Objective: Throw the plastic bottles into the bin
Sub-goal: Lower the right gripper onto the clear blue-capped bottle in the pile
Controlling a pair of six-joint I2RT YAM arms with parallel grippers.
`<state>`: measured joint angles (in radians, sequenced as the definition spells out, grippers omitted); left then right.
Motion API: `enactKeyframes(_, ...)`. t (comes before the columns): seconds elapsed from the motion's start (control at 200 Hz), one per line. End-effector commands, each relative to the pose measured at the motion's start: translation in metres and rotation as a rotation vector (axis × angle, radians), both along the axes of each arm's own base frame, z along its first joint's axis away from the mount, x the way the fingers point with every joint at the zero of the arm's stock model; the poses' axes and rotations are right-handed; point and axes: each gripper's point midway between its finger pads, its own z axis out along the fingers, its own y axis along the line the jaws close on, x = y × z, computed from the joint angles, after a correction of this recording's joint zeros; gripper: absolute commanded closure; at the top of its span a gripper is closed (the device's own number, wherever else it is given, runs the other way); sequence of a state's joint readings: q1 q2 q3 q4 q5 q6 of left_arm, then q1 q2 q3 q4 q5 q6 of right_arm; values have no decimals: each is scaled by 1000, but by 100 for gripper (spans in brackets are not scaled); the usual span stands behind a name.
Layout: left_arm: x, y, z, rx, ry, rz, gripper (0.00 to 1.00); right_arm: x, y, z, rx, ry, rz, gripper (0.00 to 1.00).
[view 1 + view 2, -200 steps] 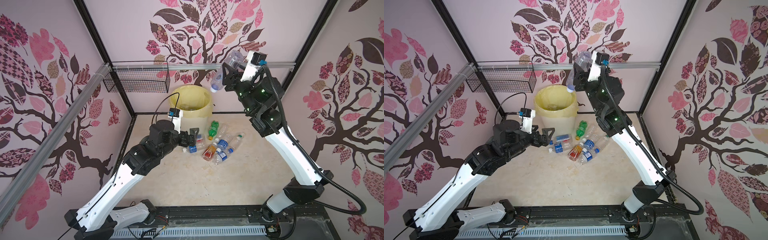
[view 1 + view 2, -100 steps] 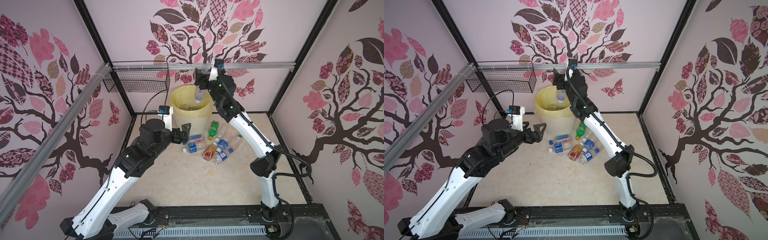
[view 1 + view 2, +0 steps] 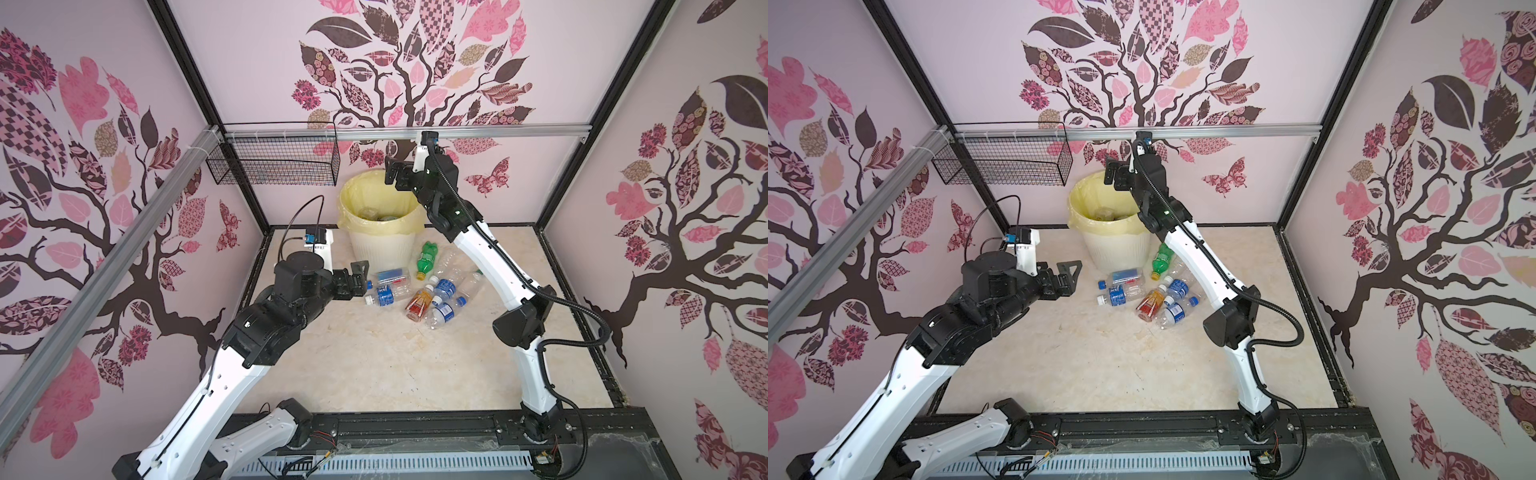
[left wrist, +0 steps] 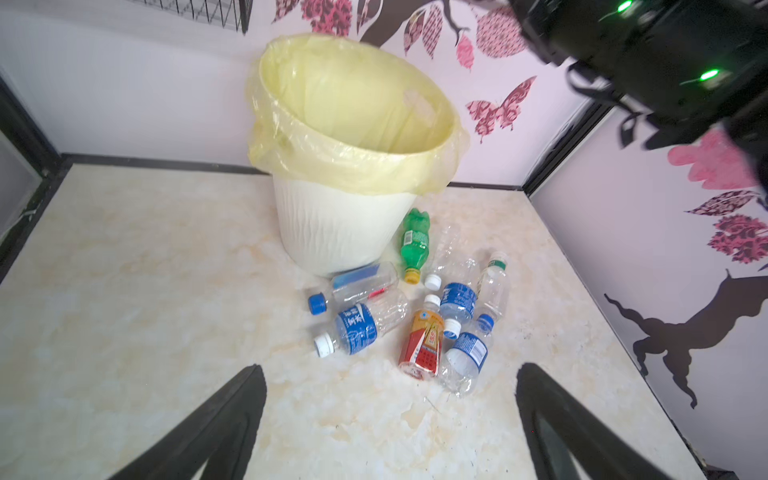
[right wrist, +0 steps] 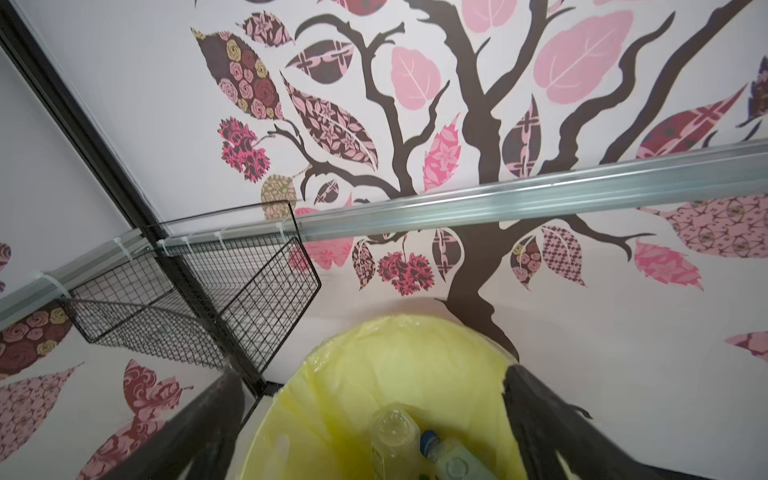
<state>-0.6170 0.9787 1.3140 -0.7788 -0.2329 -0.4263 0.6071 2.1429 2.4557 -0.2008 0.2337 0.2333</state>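
The cream-white ribbed bin (image 3: 382, 253) (image 3: 1115, 249) (image 4: 340, 232) with a pale yellow bag stands at the back wall. Several plastic bottles lie on the floor in front of it: a green one (image 3: 426, 257) (image 4: 414, 243), an amber-red labelled one (image 3: 417, 301) (image 4: 424, 340), and clear ones with blue labels (image 3: 384, 295) (image 4: 357, 326). My right gripper (image 3: 390, 172) (image 5: 372, 374) hangs open and empty over the bin's far rim. Below it, two clear bottles (image 5: 392, 436) lie inside the bag. My left gripper (image 3: 362, 277) (image 4: 390, 370) is open and empty, just left of the pile.
A black wire mesh basket (image 3: 274, 166) (image 5: 199, 299) hangs from the aluminium rail (image 3: 457, 133) left of the bin. The right arm's forearm (image 3: 490, 257) slants over the right side of the pile. Patterned walls close in three sides.
My right arm swung left from high on the right to over the bin, opened, and the clear bottle it held dropped in. My left gripper drew back slightly to the left.
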Motion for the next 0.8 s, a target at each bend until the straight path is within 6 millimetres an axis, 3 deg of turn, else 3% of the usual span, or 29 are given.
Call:
enactKeyframes(0.0,-2,7,-31,4,92,54,3,-39,-24,27,14,34,28,0)
enactKeyframes(0.11,-3,4,-51,15,149,45,3,-58,-34,-1,-40,130,39,0)
enactKeyframes(0.415,5,-6,-105,21,304,72,3,-124,-67,-122,-140,362,83,0)
enactKeyframes(0.57,11,-22,-126,-22,352,44,3,-159,-93,-182,-164,482,62,0)
enactKeyframes(0.795,11,-55,-154,-137,417,-56,3,-194,-125,-262,-204,656,-7,1)
